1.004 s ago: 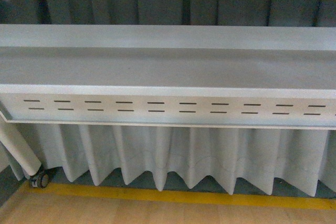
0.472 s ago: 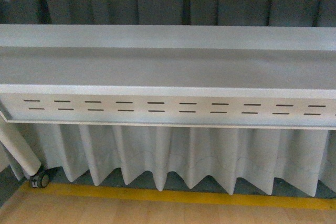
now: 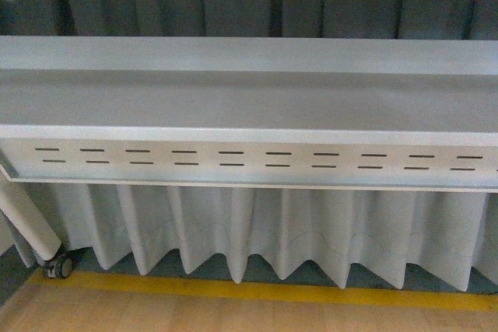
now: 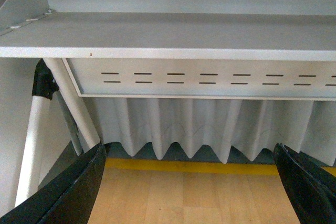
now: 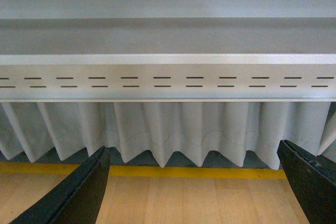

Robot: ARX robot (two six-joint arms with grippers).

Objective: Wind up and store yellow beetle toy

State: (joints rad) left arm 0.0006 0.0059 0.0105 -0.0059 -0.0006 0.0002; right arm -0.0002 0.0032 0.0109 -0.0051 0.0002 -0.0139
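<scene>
In the front view, a long pale grey table runs from side to side. Under its front edge hangs a flat panel with two rows of short dark slots. Below the panel falls a pleated pale grey cloth skirt, and its zigzag hem ends just above a yellow floor stripe. Nearer the camera lies a light wooden floor. At the far left a white tubular leg slants down to a small black castor. A dark grey curtain hangs behind the table. Neither arm shows here.

In the left wrist view, the left jaws are released. Their two black fingers stand wide apart with only floor and skirt between them, and the table's slotted panel is ahead of them.

In the right wrist view, the right jaws are also released. Their black fingers are spread wide over the wooden floor and face the same slotted panel.

The yellow beetle toy shows in none of the three views, so I cannot tell where it is.
</scene>
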